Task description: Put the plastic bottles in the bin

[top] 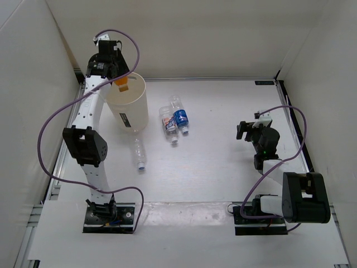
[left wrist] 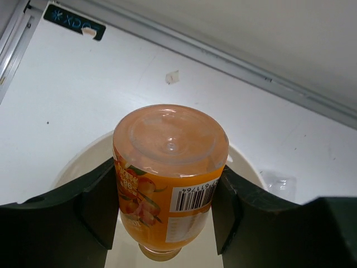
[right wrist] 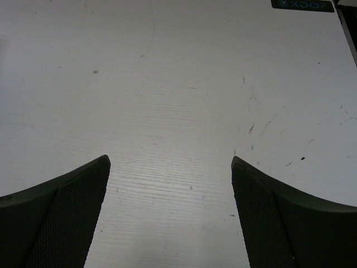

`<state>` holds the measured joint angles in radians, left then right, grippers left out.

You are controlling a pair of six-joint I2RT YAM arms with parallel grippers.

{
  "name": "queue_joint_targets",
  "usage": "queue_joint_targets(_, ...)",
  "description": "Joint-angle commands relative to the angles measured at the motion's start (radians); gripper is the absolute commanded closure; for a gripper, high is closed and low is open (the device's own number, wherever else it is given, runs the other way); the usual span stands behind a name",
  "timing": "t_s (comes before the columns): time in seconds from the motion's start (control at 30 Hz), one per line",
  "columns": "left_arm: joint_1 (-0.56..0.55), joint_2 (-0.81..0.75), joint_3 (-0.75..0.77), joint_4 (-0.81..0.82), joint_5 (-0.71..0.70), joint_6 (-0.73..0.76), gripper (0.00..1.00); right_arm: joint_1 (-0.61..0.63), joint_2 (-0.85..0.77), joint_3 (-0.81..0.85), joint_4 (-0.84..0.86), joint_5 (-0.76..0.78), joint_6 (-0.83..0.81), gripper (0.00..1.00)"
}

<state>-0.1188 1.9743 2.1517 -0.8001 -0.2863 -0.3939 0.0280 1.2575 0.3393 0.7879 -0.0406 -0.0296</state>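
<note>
Left gripper (left wrist: 167,209) is closed on an orange-labelled bottle (left wrist: 170,167), one dark finger (left wrist: 95,206) pressed on each side of the label. In the left wrist view the bottle's clear base faces the camera and its neck points down, with a barcode on the label.

The bottle hangs over the mouth of the bin (left wrist: 78,164). Whether its lower end is below the rim cannot be told.

In the top view the bin (top: 134,117) stands upright near the far-left corner of the desk (top: 223,167). The left gripper (top: 121,84) is above its far rim, and the left arm reaches up along the left edge.

Three clear bottles lie on the desk outside the bin:
- The blue-labelled bottle (top: 180,117) and the pale-labelled bottle (top: 167,124) lie side by side, touching or nearly so. They are just right of the bin, about mid-desk toward the far edge, caps toward the near edge.
- The plain bottle (top: 139,154) lies apart from them, just on the near side of the bin, cap toward the near edge.

Right gripper (top: 245,131) is toward the right edge, well apart from the bottles. In the right wrist view the right gripper (right wrist: 170,190) is spread wide and holds nothing. Its two meshed fingers (right wrist: 61,218) are over bare desk (right wrist: 167,84). A dark sticker (right wrist: 302,4) sits at the top of that view.
</note>
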Motion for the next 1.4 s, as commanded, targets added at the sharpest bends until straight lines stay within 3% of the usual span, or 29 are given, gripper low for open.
queue_joint_targets(0.0, 0.007, -0.043, 0.008, -0.033, 0.031, 0.019, 0.57, -0.003, -0.001, 0.023, 0.051, -0.001, -0.006, 0.10)
queue_joint_targets(0.13, 0.007, -0.014, 0.033, -0.088, 0.059, 0.032, 0.54, -0.011, 0.002, 0.024, 0.051, -0.008, -0.006, 0.10)
queue_joint_targets(0.2, 0.008, -0.019, 0.016, -0.091, 0.068, 0.024, 0.47, -0.010, 0.002, 0.023, 0.051, -0.015, -0.004, 0.10)
queue_joint_targets(0.23, 0.007, -0.037, 0.011, -0.091, 0.068, 0.021, 0.00, -0.011, 0.002, 0.024, 0.051, -0.015, -0.003, 0.10)
queue_joint_targets(0.5, 0.011, -0.132, 0.097, -0.050, 0.013, 0.076, 0.00, -0.005, 0.000, 0.023, 0.050, -0.004, -0.006, 0.10)
queue_joint_targets(0.63, 0.010, -0.314, -0.015, 0.212, 0.003, 0.304, 0.00, -0.002, -0.001, 0.023, 0.054, 0.002, -0.007, 0.10)
queue_joint_targets(0.67, 0.013, -0.374, -0.103, 0.352, -0.019, 0.363, 0.00, -0.002, -0.003, 0.023, 0.053, 0.002, -0.009, 0.10)
queue_joint_targets(0.77, 0.034, -0.495, -0.223, 0.470, -0.068, 0.432, 0.00, 0.016, -0.001, 0.023, 0.053, 0.010, -0.010, 0.10)
queue_joint_targets(0.93, 0.067, -0.612, -0.349, 0.359, -0.119, 0.365, 0.00, 0.004, -0.003, 0.021, 0.053, 0.015, -0.010, 0.10)
queue_joint_targets(1.0, 0.065, -0.694, -0.469, 0.302, -0.116, 0.300, 0.00, 0.006, -0.003, 0.024, 0.053, 0.015, -0.010, 0.10)
queue_joint_targets(1.17, 0.065, -0.888, -0.740, 0.436, -0.059, 0.283, 0.00, 0.007, -0.001, 0.023, 0.050, 0.018, -0.012, 0.10)
queue_joint_targets(1.27, 0.065, -0.930, -0.800, 0.458, 0.086, 0.285, 0.00, 0.010, -0.001, 0.023, 0.048, 0.024, -0.013, 0.10)
queue_joint_targets(1.37, 0.036, -0.937, -0.840, 0.339, 0.172, 0.253, 0.00, 0.020, -0.003, 0.021, 0.053, 0.036, -0.015, 0.10)
